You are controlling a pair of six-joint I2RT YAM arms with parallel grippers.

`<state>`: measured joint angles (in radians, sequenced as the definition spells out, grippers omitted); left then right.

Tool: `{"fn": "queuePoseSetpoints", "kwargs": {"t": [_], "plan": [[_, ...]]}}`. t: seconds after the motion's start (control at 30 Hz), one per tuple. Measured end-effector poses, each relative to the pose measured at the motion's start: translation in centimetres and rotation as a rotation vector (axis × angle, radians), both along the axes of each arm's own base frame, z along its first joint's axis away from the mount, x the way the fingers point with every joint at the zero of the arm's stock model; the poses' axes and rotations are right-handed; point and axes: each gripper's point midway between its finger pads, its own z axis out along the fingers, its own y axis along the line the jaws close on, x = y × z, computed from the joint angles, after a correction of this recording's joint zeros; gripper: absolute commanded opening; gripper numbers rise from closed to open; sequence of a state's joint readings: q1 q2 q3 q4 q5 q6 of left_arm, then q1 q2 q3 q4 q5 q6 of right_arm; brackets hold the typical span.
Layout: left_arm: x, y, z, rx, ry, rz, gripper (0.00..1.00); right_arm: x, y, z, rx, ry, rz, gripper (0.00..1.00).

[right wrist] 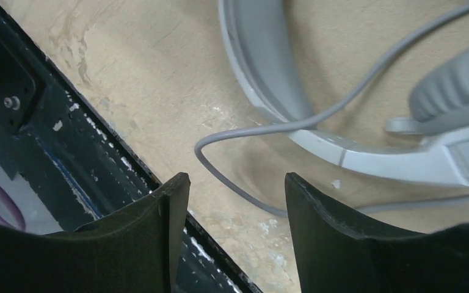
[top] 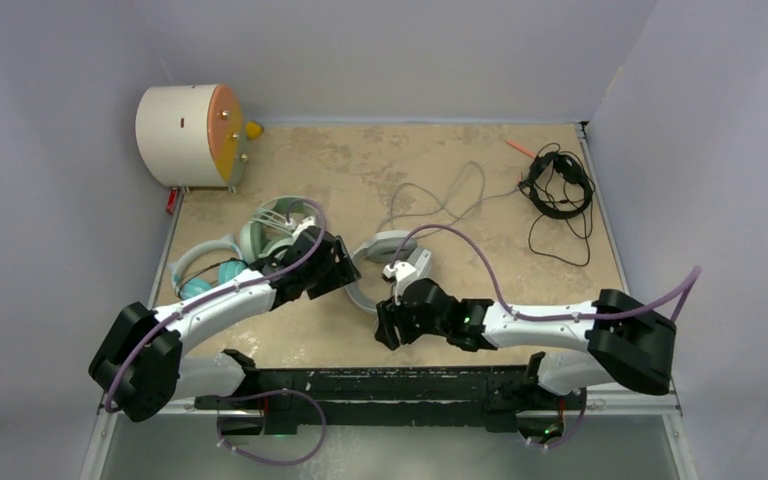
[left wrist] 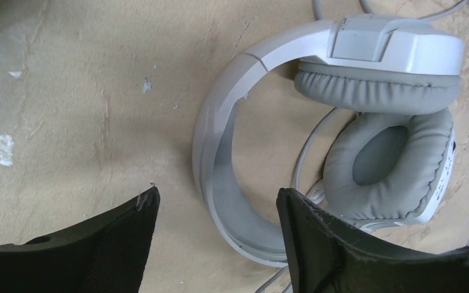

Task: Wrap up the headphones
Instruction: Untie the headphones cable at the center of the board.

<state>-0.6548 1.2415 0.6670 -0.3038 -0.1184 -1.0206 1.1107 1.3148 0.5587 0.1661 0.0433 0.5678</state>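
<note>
Left gripper (left wrist: 217, 195) spread wide and empty, fingers either side of the band of the white-and-grey headset (left wrist: 366, 43) flat on the table (left wrist: 67, 91); right gripper (right wrist: 237, 180) parted too, holding nothing, grey cable (right wrist: 238, 131) looping just ahead

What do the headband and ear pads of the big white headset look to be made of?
Headband: hard plastic, a smooth white shell with a soft sheen and a moulded seam; the material of the grey inner lining is unclear. Ear pads: probably grey leatherette over foam; matte, finely wrinkled, puckered at the rim.
</note>
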Motion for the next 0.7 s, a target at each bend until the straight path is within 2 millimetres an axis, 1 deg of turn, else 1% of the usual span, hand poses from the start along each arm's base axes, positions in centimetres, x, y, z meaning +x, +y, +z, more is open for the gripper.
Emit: {"fn": "queuePoseSetpoints", "kwargs": {"t": [0.13, 0.2, 0.23, 0.3, 0.37, 0.43, 0.5, 0.6, 0.7], "plan": [[-0.5, -0.2, -0.6, -0.031, 0.029, 0.019, 0.64, -0.5, 0.8, -1.5, -0.037, -0.040, 0.039, 0.65], [-0.7, -0.3, -0.9, -0.045, 0.045, 0.029, 0.63, -0.6, 1.1, -2.5, -0.065, -0.050, 0.053, 0.62], [-0.8, -0.4, -1.0, -0.053, 0.052, 0.032, 0.63, -0.5, 1.2, -2.9, -0.080, -0.061, 0.056, 0.59], [-1.0, -0.4, -1.1, -0.062, 0.062, 0.042, 0.63, -0.3, 2.3, -2.8, -0.071, -0.083, 0.066, 0.49], [-1.1, -0.5, -1.1, -0.071, 0.070, 0.050, 0.63, -0.1, 2.9, -2.9, -0.080, -0.096, 0.069, 0.30], [-1.1, -0.6, -1.1, -0.081, 0.077, 0.056, 0.62, -0.1, 3.0, -2.9, -0.091, -0.098, 0.071, 0.16], [-1.2, -0.7, -1.1, -0.092, 0.086, 0.058, 0.61, 0.1, 2.9, -2.2, -0.094, -0.105, 0.055, 0.00], [-1.7, -0.9, -1.6, -0.104, 0.101, 0.062, 0.59, 0.4, 2.8, 0.1, -0.071, -0.119, 0.030, 0.00], [-2.3, -1.0, -2.3, -0.106, 0.122, 0.067, 0.57, 1.0, 2.9, 3.8, -0.025, -0.157, -0.001, 0.00]]}}
